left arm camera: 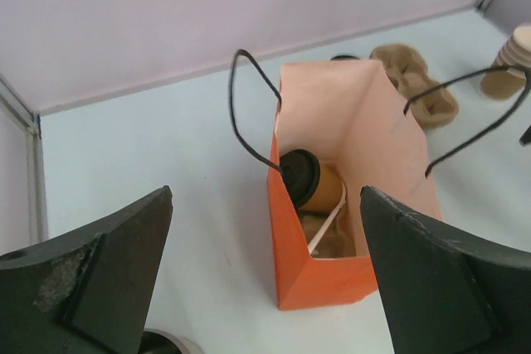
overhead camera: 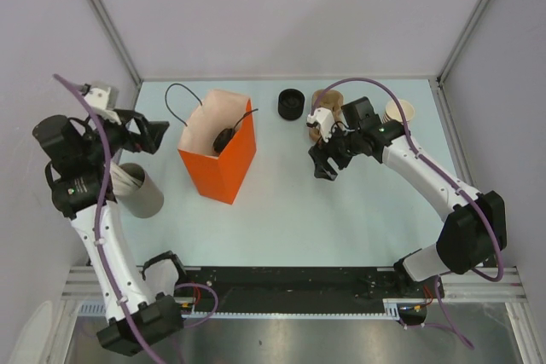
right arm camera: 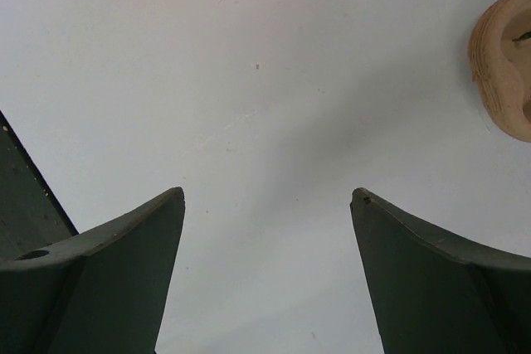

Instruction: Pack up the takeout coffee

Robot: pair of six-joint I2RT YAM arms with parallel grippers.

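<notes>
The takeout coffee (left arm camera: 311,180), a tan paper cup with a black lid, lies tilted inside the orange paper bag (left arm camera: 319,283), its lid toward the bag's left wall. From above, the lid (overhead camera: 224,136) shows in the bag's open mouth (overhead camera: 215,168). My left gripper (left arm camera: 265,196) is open, holds nothing and hangs back from the bag; it is to the bag's left in the top view (overhead camera: 159,136). My right gripper (overhead camera: 324,168) is open over bare table (right arm camera: 267,194), right of the bag.
The bag's black cord handles (left arm camera: 245,113) stick up and outward. Behind the right gripper are a brown moulded cup carrier (overhead camera: 328,108), a stack of black lids (overhead camera: 291,104) and a tan cup stack (overhead camera: 399,110). A grey holder with white sticks in it stands by the left arm.
</notes>
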